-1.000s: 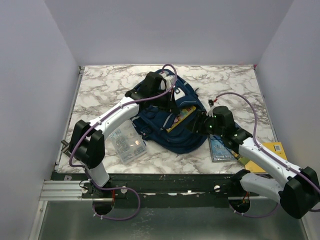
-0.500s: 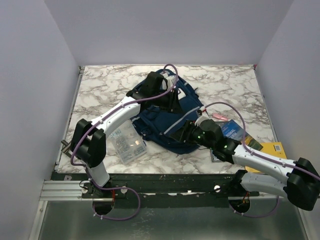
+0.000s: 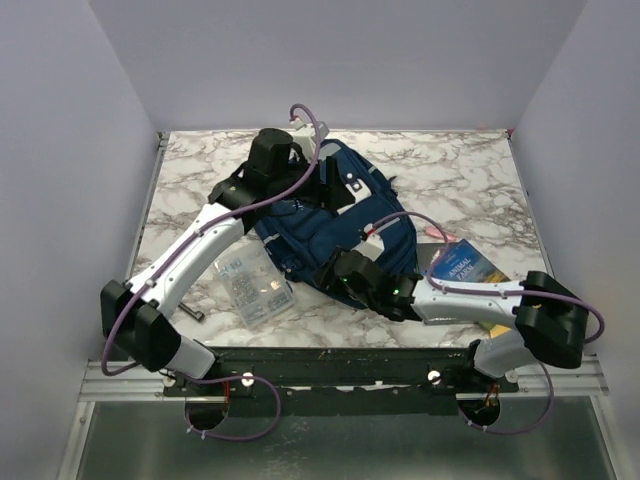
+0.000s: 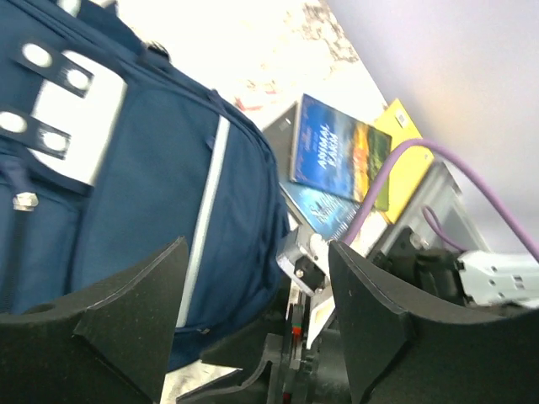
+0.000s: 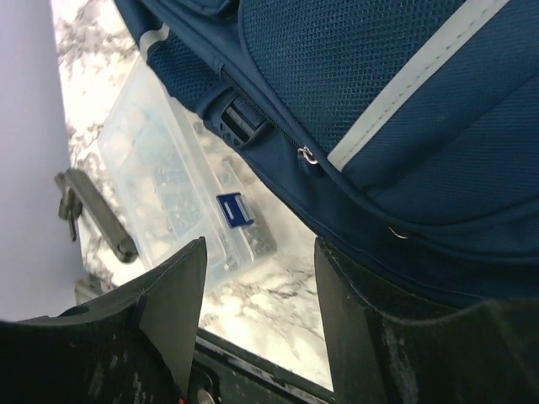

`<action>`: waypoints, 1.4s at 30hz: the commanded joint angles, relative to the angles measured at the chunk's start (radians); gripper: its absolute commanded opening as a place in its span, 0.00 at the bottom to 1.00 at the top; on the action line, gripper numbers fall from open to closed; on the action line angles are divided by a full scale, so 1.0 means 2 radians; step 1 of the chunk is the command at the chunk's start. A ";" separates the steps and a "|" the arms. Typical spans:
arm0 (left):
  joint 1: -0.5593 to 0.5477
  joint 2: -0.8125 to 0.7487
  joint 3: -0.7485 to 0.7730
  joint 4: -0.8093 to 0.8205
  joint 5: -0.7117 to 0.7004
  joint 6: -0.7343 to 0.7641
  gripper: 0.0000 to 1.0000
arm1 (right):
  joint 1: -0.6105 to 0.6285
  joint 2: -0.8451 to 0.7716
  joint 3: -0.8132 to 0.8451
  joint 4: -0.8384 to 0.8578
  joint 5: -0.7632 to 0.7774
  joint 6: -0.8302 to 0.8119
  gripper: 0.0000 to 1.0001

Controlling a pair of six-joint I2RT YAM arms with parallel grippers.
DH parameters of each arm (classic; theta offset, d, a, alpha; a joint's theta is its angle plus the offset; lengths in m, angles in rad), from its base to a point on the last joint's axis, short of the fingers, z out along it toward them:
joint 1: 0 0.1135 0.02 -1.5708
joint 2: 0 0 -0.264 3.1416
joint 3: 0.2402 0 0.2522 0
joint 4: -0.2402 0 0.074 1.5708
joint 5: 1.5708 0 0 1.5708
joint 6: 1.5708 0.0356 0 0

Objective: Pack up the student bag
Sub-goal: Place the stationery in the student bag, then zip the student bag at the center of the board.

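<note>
While the student bag (image 3: 335,222) lies mid-table, its contents cannot be seen. At its 8 o'clock a clear plastic box (image 3: 252,287) of small, blurred pieces is set, and at 4 o'clock stacked books (image 3: 462,265) are laid. The left gripper (image 3: 326,188) is held open over the bag's 12 o'clock end. The right gripper (image 3: 330,272) is held open at its 6 o'clock edge, and both are empty.

Left gripper (image 4: 257,252) and right gripper (image 5: 260,248) both hover with jaws spread apart
</note>
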 commanded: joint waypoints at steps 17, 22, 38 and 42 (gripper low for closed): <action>0.006 -0.101 -0.037 0.003 -0.152 0.046 0.70 | 0.015 0.263 0.286 -0.356 0.169 0.225 0.45; 0.008 -0.107 -0.037 0.004 -0.148 0.044 0.70 | 0.015 0.285 0.308 -0.407 0.194 0.281 0.46; 0.025 -0.106 -0.037 0.007 -0.130 0.036 0.70 | 0.015 0.368 0.401 -0.535 0.235 0.309 0.42; 0.034 -0.103 -0.038 0.010 -0.113 0.027 0.69 | 0.015 0.366 0.403 -0.551 0.254 0.311 0.31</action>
